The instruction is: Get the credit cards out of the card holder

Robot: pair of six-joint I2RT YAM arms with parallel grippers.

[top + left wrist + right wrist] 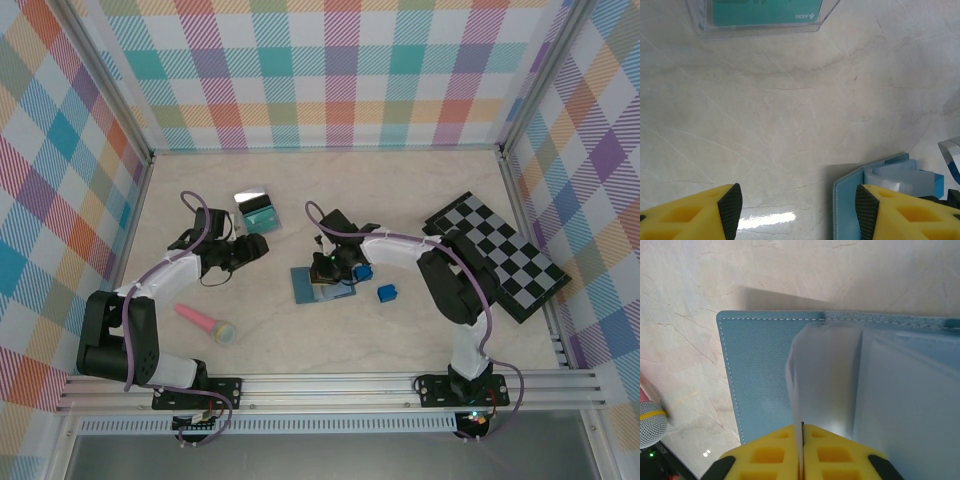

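The card holder [305, 287] is a slate-blue wallet lying open on the table in the middle. My right gripper [338, 270] is over it. In the right wrist view the gripper [801, 427] is shut on a thin translucent sleeve [825, 370] that stands up from the wallet's panel [760, 365]. A teal-green credit card [260, 214] lies apart to the upper left, inside a clear plastic edge [765, 31]. My left gripper [250, 249] hovers between that card [765, 12] and the wallet [847, 200], open [796, 210] with nothing between its fingers.
Two bright blue cubes [365, 272] [387, 293] sit right of the wallet. A black-and-grey checkerboard [500, 255] lies at the right. A pink toy microphone [205, 322] [650, 422] lies front left. Plaid walls enclose the table.
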